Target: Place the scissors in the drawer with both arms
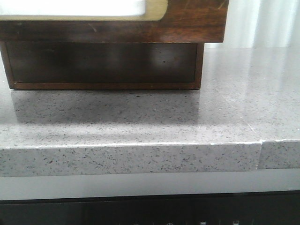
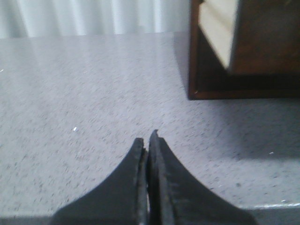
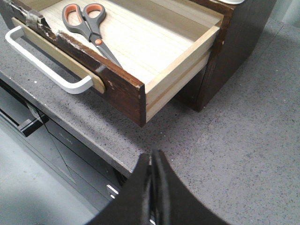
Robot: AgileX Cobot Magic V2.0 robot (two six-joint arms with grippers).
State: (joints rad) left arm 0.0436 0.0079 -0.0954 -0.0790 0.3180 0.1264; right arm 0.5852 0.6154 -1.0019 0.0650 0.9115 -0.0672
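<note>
The scissors point(image 3: 86, 26), grey handles with orange-lined loops, lie flat inside the open drawer point(image 3: 154, 42), near its front. The drawer is pulled out of its wooden cabinet point(image 3: 234, 37); its reddish-brown front carries a white handle point(image 3: 42, 70). In the front view the drawer front point(image 1: 187, 23) with its pale gold-rimmed panel fills the top. My right gripper point(image 3: 153, 154) is shut and empty, above the counter edge, apart from the drawer. My left gripper point(image 2: 147, 140) is shut and empty over the counter, to the side of the cabinet point(image 2: 243, 51). No gripper shows in the front view.
The speckled grey stone counter point(image 1: 140, 122) carries the cabinet. Its front edge point(image 1: 131, 159) drops to dark panels below. A seam point(image 1: 260, 154) cuts the edge at the right. Pale curtains point(image 2: 93, 16) hang behind.
</note>
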